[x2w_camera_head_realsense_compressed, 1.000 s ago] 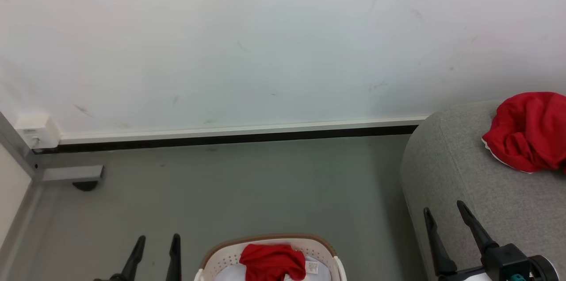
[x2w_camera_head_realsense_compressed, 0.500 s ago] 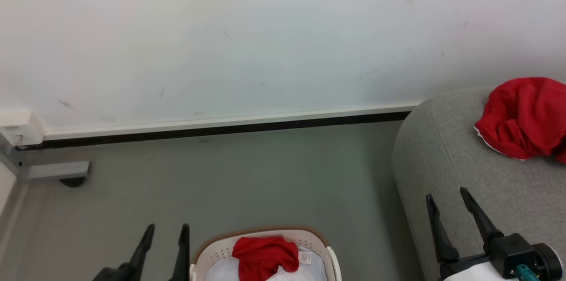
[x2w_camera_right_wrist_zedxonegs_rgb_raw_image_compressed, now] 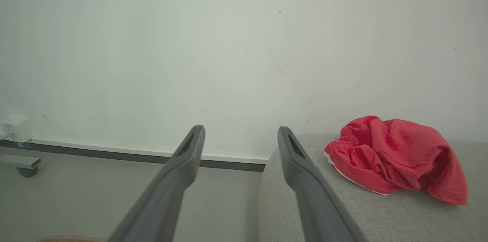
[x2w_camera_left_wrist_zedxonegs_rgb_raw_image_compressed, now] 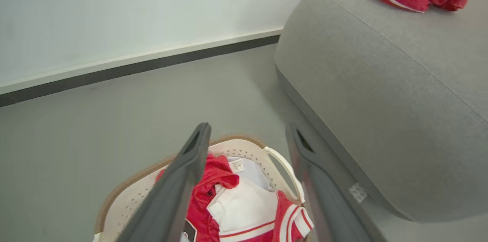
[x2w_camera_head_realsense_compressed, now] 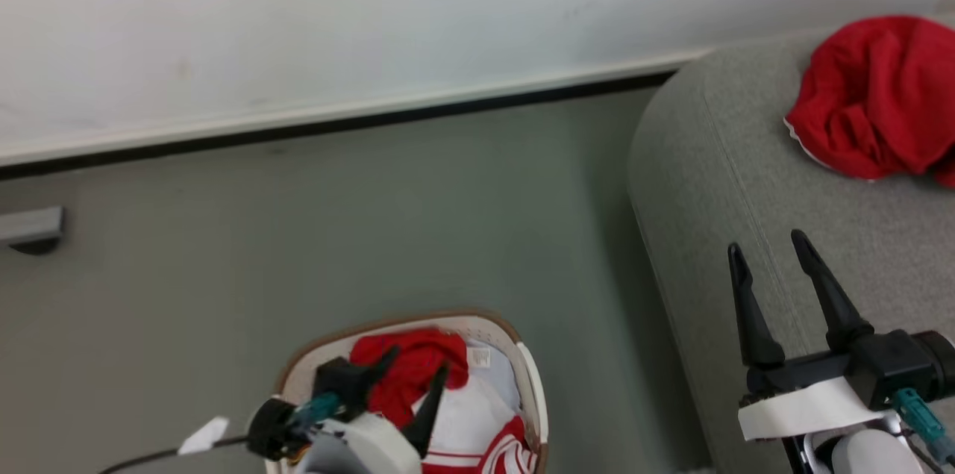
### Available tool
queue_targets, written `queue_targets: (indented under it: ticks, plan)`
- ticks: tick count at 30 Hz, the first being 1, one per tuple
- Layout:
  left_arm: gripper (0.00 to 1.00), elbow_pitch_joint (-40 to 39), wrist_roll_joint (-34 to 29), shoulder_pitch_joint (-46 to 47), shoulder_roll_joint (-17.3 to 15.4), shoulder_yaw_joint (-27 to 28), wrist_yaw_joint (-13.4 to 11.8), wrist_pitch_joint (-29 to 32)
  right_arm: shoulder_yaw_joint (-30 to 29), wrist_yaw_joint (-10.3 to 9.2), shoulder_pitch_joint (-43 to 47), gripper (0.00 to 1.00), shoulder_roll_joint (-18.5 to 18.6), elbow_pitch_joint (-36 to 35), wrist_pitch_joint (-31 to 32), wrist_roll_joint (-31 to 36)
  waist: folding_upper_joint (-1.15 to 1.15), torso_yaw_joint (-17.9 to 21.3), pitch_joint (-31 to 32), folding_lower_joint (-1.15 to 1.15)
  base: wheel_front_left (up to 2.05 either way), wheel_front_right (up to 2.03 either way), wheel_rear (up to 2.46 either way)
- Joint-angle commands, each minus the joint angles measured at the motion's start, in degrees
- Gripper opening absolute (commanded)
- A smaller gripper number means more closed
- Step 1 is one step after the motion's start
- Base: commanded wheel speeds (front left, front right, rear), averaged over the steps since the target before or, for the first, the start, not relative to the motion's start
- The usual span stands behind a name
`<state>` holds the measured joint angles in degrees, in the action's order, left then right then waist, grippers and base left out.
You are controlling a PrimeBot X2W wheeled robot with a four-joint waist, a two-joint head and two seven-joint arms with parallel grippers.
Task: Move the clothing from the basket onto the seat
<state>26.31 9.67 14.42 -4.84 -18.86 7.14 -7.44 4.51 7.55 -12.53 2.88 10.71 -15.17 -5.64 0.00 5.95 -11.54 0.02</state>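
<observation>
Crumpled clothing (x2w_camera_right_wrist_zedxonegs_rgb_raw_image_compressed: 396, 158) lies on the seat (x2w_camera_right_wrist_zedxonegs_rgb_raw_image_compressed: 381, 219); the right gripper (x2w_camera_right_wrist_zedxonegs_rgb_raw_image_compressed: 240, 129) gapes, empty.

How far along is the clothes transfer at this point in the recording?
Done: one red garment lies bunched on the sofa. In hand: nothing is gripped. The left gripper hangs open over the basket, fingers pointing at the jerseys inside, and the right gripper hovers open over the sofa. Left: the red and white jerseys in the basket need lifting out and carrying across.

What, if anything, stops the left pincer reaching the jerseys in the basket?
Nothing visible, so likely yes: the open left pincer is coming down towards the jerseys, and the laundry basket has no lid.
</observation>
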Motion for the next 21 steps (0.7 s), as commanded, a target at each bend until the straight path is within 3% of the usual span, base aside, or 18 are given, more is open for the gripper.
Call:
queue_targets:
  ticks: [1, 12, 21]
  plan:
    - [1.0, 1.85, 0.41, 1.83, -0.09, -1.35, 0.23, 0.92, -0.1, -0.13, -1.07, 1.0, 0.02, -0.79, 0.03, -0.24, 0.0, 2.62, -4.13, -0.02, 0.0, 0.0, 0.0]
    - [1.0, 15.95, 7.87, 12.46, 0.06, -19.17, 0.38, 4.11, -0.1, -0.12, -5.42, 1.0, 0.0, -6.58, 0.03, 0.94, 0.0, 6.04, -15.9, -0.02, 0.0, 0.0, 0.0]
    - [1.0, 24.93, 13.15, 20.1, 0.54, -25.7, 0.39, 0.89, 0.31, -0.12, -7.59, 1.0, 0.0, -10.68, 0.03, 1.91, 0.0, 6.3, -23.0, -0.02, 0.0, 0.0, 0.0]
